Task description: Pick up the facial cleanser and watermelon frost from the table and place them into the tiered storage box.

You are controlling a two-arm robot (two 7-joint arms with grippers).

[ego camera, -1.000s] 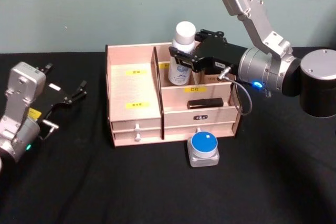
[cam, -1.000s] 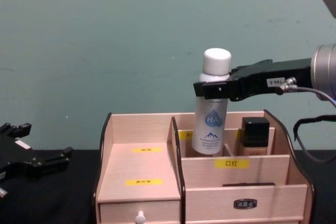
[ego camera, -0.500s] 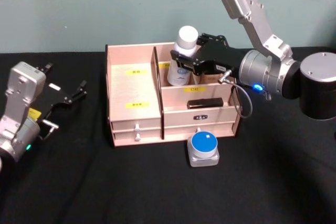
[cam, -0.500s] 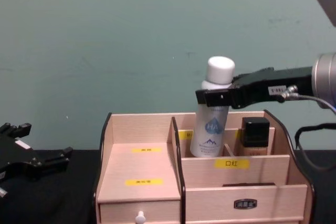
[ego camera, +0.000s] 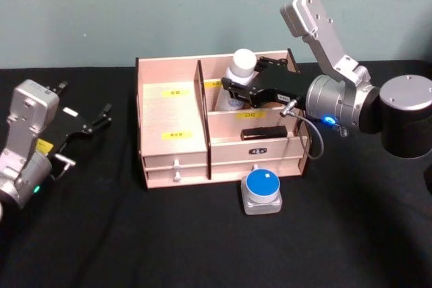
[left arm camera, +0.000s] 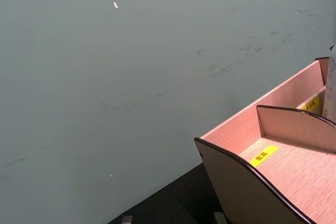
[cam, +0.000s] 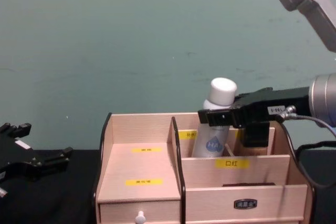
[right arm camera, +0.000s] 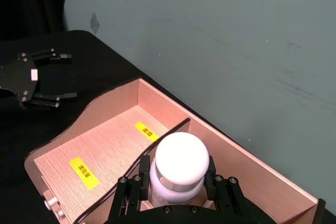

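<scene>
Black table (ego camera: 135,234) across the frame, and on it the box (ego camera: 162,109), pale wood with dark edges, set toward the back wall. Its left half is a broad stepped bay with two yellow labels. Its right half steps up in tiers behind a divider.

The right arm reaches in from the right, over the box's top tier. The right gripper (ego camera: 237,85) has its jaws clamped on the bottle (cam: 222,89), just under the white cap. From the wrist view the black fingers (right arm camera: 128,192) sit on both sides of the neck.

The bottle is tilted, with the cap leaning toward the robot's right and the blue-printed body going down into the rear compartment just right of the divider. The front wall hides its base, so it's hard to say whether it rests on the compartment floor.

Over on the left, the left gripper (ego camera: 101,118) is parked low over the table, well apart from the box, with its jaws spread wide and nothing in them.

In front of the box, near the wider drawer's white knob (ego camera: 255,165), a grey jar (ego camera: 262,185) with a blue lid stands on the table. A small flat black item (ego camera: 264,131) lies in the middle tier above that drawer.
</scene>
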